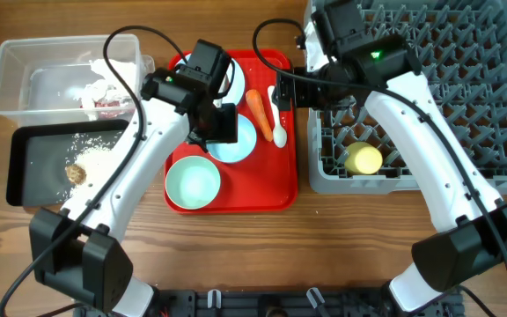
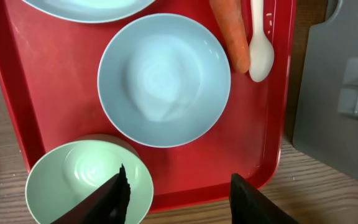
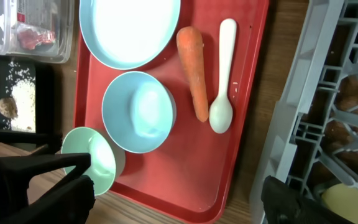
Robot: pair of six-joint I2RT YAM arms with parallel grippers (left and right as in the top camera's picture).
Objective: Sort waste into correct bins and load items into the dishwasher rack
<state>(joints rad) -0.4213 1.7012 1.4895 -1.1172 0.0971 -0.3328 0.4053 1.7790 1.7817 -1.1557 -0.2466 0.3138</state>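
On the red tray (image 1: 271, 189) lie an orange carrot (image 1: 259, 108) and a white spoon (image 1: 277, 119) side by side, a pale blue bowl (image 1: 246, 143), a pale green bowl (image 1: 192, 182) and a pale blue plate (image 3: 129, 28), which my left arm mostly hides from overhead. My left gripper (image 1: 223, 123) is open and empty above the blue bowl (image 2: 164, 79) and the green bowl (image 2: 79, 177). My right gripper (image 1: 289, 92) is open and empty over the tray's right edge, beside the carrot (image 3: 192, 68) and spoon (image 3: 224, 87). A yellow cup (image 1: 363, 159) sits in the grey rack (image 1: 465, 88).
The clear tub (image 1: 25, 70) at the far left holds white-and-red paper scraps (image 1: 95, 92). The black tray (image 1: 25, 167) in front of it holds rice grains (image 1: 99, 154) and a brown lump (image 1: 76, 173). Bare wood runs along the table's front.
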